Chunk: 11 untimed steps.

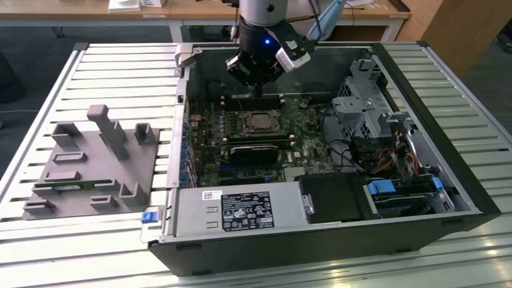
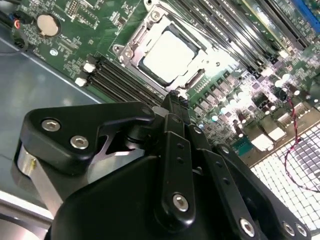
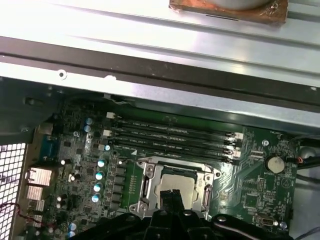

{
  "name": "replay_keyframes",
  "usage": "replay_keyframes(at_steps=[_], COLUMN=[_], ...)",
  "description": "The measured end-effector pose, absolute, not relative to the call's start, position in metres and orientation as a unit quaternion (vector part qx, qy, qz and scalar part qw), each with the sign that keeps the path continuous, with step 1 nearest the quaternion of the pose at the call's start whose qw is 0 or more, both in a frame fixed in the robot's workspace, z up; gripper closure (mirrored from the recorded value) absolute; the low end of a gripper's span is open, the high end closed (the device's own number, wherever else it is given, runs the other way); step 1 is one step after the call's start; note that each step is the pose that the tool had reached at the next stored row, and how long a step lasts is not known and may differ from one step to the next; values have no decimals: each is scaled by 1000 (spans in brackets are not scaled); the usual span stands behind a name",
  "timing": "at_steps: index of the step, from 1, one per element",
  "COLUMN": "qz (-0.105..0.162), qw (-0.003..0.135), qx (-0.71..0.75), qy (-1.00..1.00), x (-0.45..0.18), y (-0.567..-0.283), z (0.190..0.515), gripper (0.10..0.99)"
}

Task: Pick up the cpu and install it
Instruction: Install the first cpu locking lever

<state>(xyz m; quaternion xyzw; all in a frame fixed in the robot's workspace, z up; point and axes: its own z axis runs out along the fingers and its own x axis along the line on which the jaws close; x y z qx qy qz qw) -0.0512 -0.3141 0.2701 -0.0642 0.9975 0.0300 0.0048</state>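
Gripper (image 1: 258, 90) pointing down, fingers together, just above socketed cpu (image 1: 259, 122)

Overhead glare, whitening the cpu (image 2: 171, 54)

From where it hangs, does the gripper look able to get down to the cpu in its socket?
Probably yes: the gripper hangs just above the cpu, the case side is open, and nothing lies between them.

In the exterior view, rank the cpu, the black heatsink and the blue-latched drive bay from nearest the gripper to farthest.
1. cpu, in its socket just below the gripper.
2. black heatsink, further down the board.
3. blue-latched drive bay, toward the exterior view's right.
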Motion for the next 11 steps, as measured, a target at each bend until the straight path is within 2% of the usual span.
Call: replay_keyframes(at_steps=[11], qz=[30], qw=[5], qx=[-61], qy=[998], x=[-65], y=[-314], z=[269], gripper=[980])
